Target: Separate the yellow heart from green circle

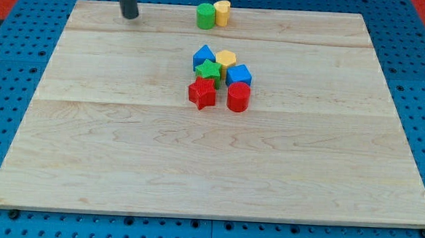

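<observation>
Up at the frame's top centre, the yellow heart block (222, 12) touches the green circle block (205, 16) on the wooden desk (122, 165) — unseparated; my tip (130, 15) waits upper left, well apart — no jaws exist.

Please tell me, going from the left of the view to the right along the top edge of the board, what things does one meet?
my tip → green circle → yellow heart, which touches the green circle.
</observation>
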